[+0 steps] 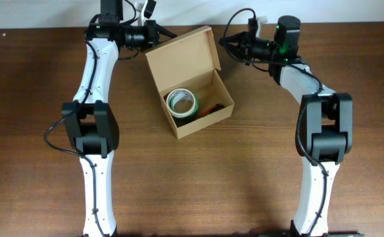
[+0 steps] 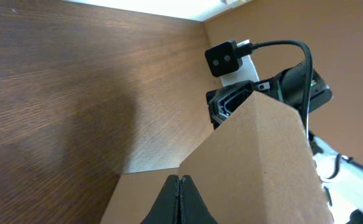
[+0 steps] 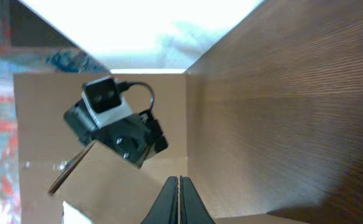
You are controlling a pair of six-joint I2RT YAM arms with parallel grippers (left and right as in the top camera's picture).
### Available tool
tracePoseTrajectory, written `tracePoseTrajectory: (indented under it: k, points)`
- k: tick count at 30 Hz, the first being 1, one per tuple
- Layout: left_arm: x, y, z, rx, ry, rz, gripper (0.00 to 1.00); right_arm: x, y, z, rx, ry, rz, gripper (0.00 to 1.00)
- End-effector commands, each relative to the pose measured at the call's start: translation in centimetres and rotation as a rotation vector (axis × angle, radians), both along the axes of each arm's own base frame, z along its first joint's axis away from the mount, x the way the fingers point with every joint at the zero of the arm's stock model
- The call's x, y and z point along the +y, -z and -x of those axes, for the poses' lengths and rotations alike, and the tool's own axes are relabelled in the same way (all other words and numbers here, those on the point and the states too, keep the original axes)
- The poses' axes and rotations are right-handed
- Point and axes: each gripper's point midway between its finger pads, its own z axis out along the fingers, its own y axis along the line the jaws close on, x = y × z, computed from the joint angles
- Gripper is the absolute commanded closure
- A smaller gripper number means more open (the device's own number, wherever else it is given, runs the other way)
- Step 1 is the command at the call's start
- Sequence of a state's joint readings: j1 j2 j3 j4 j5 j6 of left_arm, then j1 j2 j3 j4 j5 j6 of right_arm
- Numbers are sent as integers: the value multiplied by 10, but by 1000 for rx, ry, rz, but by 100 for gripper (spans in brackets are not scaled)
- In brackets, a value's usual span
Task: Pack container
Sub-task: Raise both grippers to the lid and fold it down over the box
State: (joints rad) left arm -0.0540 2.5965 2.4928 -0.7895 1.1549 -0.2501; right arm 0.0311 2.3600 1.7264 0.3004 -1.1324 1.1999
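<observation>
I see the plain tan-brown cardboard box (image 1: 205, 121), flap lid open, between left jaws and right jaws, both closed tight and empty; a green-and-white tape roll (image 1: 181, 102) lies inside.

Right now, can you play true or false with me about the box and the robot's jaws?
1. The lid of the box stands open. True.
2. A tape roll lies inside the box. True.
3. The left gripper holds the tape roll. False: its jaws are shut on nothing, up by the lid.
4. The right gripper has its jaws wide open. False: they are shut.
5. The box sits on a wooden table. True.
</observation>
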Motion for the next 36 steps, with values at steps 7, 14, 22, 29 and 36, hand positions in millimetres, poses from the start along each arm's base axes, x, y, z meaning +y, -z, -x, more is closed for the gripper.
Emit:
tracePoseTrajectory:
  k: [7, 14, 22, 29, 36]
  points:
    - [-5, -34, 3, -135, -1, -61, 99, 1, -13, -17, -89, 39, 125, 96]
    - [-24, -43, 19, -150, 30, -111, 98, -14, -19, -15, -130, 29, 398, 96]
    - [-51, -59, 44, -171, 72, -177, 98, -23, -28, -4, -133, 2, 512, 96]
    - [-68, -51, 70, -137, 114, -273, 98, -29, -11, 12, -101, -49, 598, 96]
    - [-81, -31, 97, -78, 168, -389, 98, -34, -5, 31, -121, -112, 774, 96]
